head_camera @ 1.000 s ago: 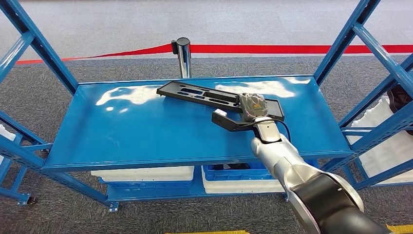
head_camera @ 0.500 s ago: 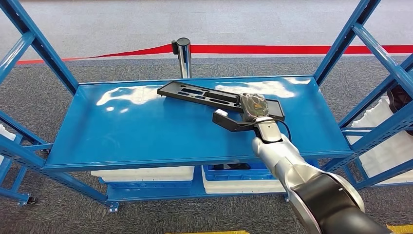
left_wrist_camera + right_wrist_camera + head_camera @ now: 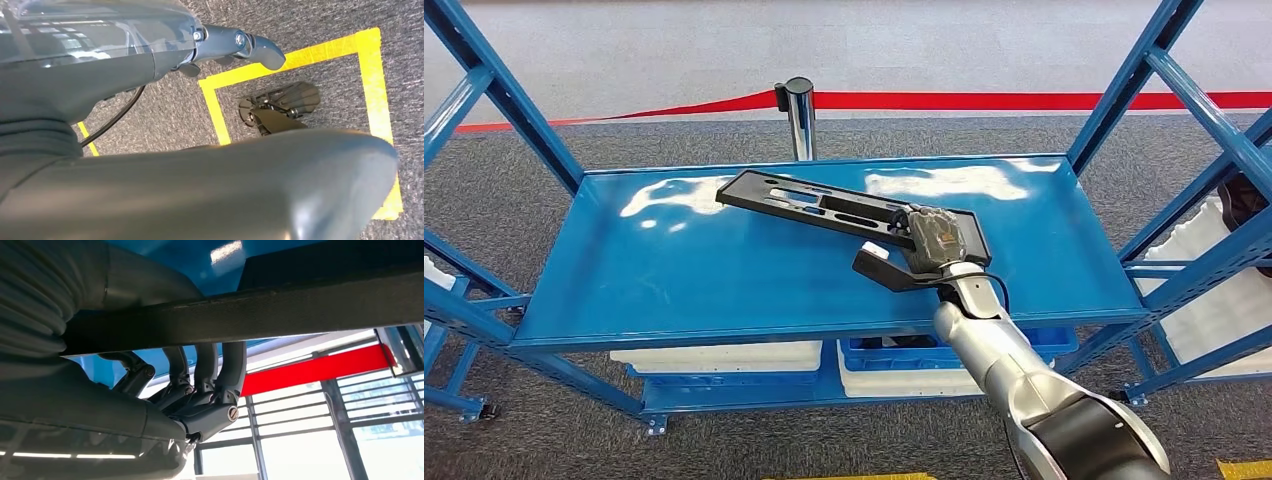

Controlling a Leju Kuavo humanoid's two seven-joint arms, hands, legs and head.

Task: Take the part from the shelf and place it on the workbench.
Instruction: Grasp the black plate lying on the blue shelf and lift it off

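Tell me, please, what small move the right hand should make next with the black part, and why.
Probably lift a little more, then draw back toward the robot. The right hand grips the black part at one end, and the far end looks raised over the blue shelf. The shelf posts stand close, so the long part should stay level.

The head view looks forward and down from high on the robot, taking in the whole blue shelf (image 3: 724, 270) with the grey floor and a red barrier strip beyond it. The right wrist view sits very close behind the right hand (image 3: 200, 400), looking out along its fingers (image 3: 232, 365) pressed against the long black part (image 3: 300, 305); both views share that part (image 3: 824, 205), the hand (image 3: 934, 238) and the shelf's blue surface. The left wrist view faces down at carpet marked with yellow tape (image 3: 372, 75).
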